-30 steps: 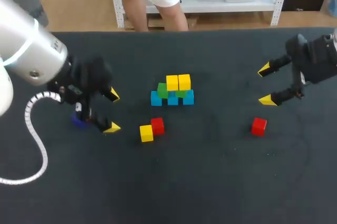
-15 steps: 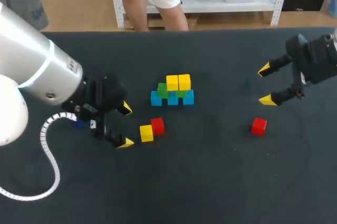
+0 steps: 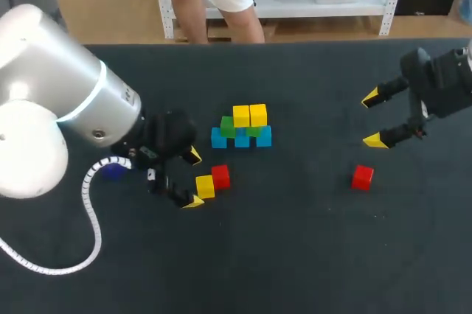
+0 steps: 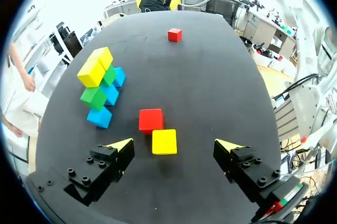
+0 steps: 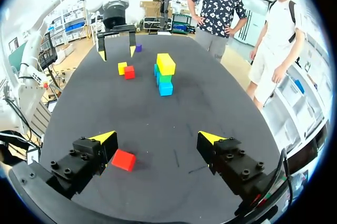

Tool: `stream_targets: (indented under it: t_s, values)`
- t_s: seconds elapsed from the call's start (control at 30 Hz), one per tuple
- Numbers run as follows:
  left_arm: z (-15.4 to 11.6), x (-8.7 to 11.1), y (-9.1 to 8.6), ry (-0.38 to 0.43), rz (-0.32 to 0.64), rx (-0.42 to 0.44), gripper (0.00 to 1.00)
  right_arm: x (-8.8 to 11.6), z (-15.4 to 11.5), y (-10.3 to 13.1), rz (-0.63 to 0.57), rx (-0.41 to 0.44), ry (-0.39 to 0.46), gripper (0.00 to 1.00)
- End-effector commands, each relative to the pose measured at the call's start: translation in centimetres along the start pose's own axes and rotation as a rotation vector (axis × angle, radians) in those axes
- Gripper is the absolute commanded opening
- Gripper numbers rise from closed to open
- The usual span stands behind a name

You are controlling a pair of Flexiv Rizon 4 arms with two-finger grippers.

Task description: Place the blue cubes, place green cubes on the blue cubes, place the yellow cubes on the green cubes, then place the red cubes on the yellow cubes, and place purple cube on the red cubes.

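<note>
- Left claw (image 4: 175,145): fingers spread wide, holding nothing.
- A loose yellow cube (image 4: 164,141) sits on the table (image 3: 295,255) in the gap between the two yellow tips, nearer one finger and apart from both (whether the tips are down at table level I cannot tell).
- A red cube (image 4: 151,120) lies just ahead of that yellow cube, the two touching or all but touching.
- Further ahead and off to one side is the stack: three blue cubes (image 3: 242,138) in a row on the table, two green cubes (image 3: 228,127) on them, two yellow cubes (image 3: 250,116) on top, side by side.
- Purple cube (image 3: 113,170): on the table beside the left arm's wrist, partly hidden by it in the head view; seen whole from the right wrist view, well apart from the stack.
- Right claw (image 3: 372,119): also wide open and holding nothing, on the right side of the table, well apart from the stack.
- A second red cube (image 3: 362,177) lies alone on the table near the right claw, close by one finger in that wrist view, not gripped.
</note>
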State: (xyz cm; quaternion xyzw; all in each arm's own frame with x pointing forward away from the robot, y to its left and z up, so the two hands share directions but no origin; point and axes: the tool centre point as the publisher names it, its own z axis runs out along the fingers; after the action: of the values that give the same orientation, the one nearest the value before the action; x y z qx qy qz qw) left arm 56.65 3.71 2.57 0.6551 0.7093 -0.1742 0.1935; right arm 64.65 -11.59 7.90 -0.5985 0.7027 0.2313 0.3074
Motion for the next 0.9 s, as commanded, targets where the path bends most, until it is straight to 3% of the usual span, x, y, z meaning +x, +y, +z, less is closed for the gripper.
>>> stream_targets:
  t_s: [0.03, 0.63, 0.67, 0.8, 0.83, 0.9]
  values:
    - [0.8, -0.1, 0.5, 0.014, -0.007, 0.008, 1.0, 0.0, 0.1, -0.1, -0.001, -0.001, -0.003, 1.0]
    - [1.7, -0.1, 0.5, 0.008, -0.034, 0.002, 1.0, 0.0, 0.1, -0.1, -0.001, -0.001, -0.003, 1.0]
    - [1.8, -0.1, 0.5, 0.008, -0.036, 0.002, 0.98, 0.0, 0.1, -0.1, -0.001, -0.001, -0.003, 1.0]
    - [2.0, -0.1, 0.6, 0.006, -0.043, -0.002, 0.74, 0.0, 0.1, -0.1, -0.001, -0.001, -0.003, 1.0]
    - [2.0, -0.1, 0.6, 0.004, -0.046, -0.004, 0.58, 0.0, 0.1, -0.1, -0.001, -0.001, -0.003, 1.0]
    - [2.2, 0.0, 0.6, 0.006, -0.052, -0.004, 0.53, 0.0, 0.1, -0.1, -0.001, -0.001, -0.003, 1.0]
